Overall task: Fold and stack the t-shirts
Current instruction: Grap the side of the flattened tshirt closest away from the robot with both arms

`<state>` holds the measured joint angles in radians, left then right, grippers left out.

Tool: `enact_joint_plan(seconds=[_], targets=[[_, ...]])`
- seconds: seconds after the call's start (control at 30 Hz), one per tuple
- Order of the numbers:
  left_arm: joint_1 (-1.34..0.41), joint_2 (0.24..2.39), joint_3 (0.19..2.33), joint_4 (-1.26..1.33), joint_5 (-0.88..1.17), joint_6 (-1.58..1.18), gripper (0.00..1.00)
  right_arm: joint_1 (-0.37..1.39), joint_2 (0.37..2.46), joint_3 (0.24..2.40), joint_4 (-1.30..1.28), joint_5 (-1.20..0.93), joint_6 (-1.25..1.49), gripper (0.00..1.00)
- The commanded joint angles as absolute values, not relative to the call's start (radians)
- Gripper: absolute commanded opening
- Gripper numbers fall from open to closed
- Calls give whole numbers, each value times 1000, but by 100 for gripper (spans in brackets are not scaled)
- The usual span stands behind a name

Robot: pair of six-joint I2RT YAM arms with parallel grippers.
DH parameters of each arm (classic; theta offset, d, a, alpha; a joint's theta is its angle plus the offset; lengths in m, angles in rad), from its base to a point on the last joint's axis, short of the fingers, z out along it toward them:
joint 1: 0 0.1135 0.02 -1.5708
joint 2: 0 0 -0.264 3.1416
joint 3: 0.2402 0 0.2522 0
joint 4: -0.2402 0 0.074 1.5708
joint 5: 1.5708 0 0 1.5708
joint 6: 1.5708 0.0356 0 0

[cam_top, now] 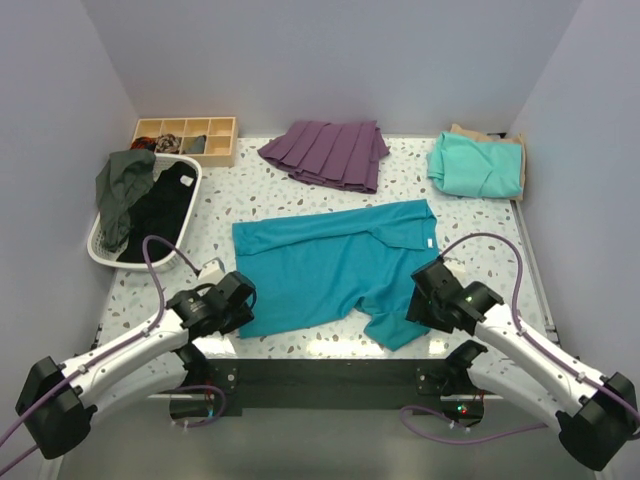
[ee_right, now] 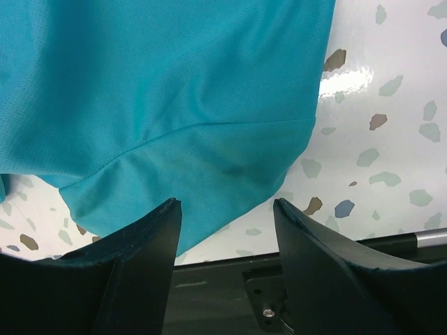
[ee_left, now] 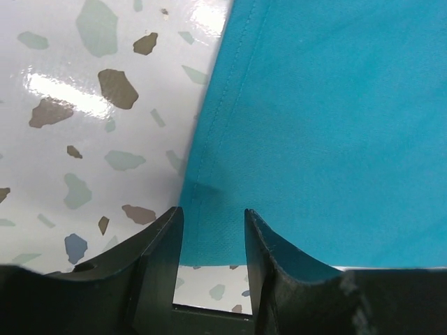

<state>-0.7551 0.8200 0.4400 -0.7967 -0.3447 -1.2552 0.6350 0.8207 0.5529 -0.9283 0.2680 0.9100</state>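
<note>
- Speckled bench point(cam_top: 250, 205), top view: teal t-shirt point(cam_top: 330, 265) spread flat at centre. Mint t-shirt point(cam_top: 478, 165) lies folded at 2 o'clock on a tan t-shirt point(cam_top: 468, 131). Left tool point(cam_top: 240, 300) is at the teal t-shirt's 7 o'clock corner, right tool point(cam_top: 425, 290) at its 5 o'clock sleeve.
- Left wrist view: left tool point(ee_left: 211, 213) narrowly parted, hem corner point(ee_left: 206, 188) between the jaws, unpinched.
- Right wrist view: right tool point(ee_right: 227, 204) wide, empty, over the sleeve point(ee_right: 209, 160).
- Handling, judged: light, limp, drapes readily. Take at hem corner and sleeve edge, lifting both evenly.
</note>
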Motion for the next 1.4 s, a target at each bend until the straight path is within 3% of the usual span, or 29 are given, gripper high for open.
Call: enact_joint_plan(seconds=[0.0, 0.37, 0.47, 0.57, 0.6, 0.67, 1.0, 1.03, 1.1, 1.13, 1.2, 1.37], targets=[[-764, 854, 486, -858, -361, -1287, 45, 638, 785, 538, -966, 258, 959, 60], [-788, 917, 473, -836, -313, -1264, 49, 638, 776, 545, -1002, 259, 963, 61], [-790, 956, 462, -808, -313, -1262, 42, 640, 784, 532, -983, 255, 968, 61], [-793, 943, 437, -759, -322, -1255, 24, 638, 790, 517, -960, 242, 974, 62], [-793, 943, 431, -735, -321, -1253, 9, 638, 792, 512, -947, 235, 979, 62], [-792, 951, 414, -719, -316, -1252, 0, 640, 798, 499, -933, 226, 985, 62], [-793, 930, 416, -702, -340, -1230, 0, 640, 841, 419, -818, 198, 1008, 61], [-793, 928, 420, -704, -345, -1229, 0, 640, 845, 408, -805, 201, 1009, 58], [-793, 925, 433, -707, -357, -1220, 0, 640, 864, 403, -770, 204, 1008, 40], [-793, 927, 440, -707, -360, -1216, 0, 640, 871, 403, -764, 206, 1006, 22], [-793, 931, 452, -713, -374, -1209, 0, 640, 887, 413, -755, 216, 999, 3], [-793, 934, 528, -765, -423, -1184, 0, 638, 828, 491, -814, 227, 968, 0]])
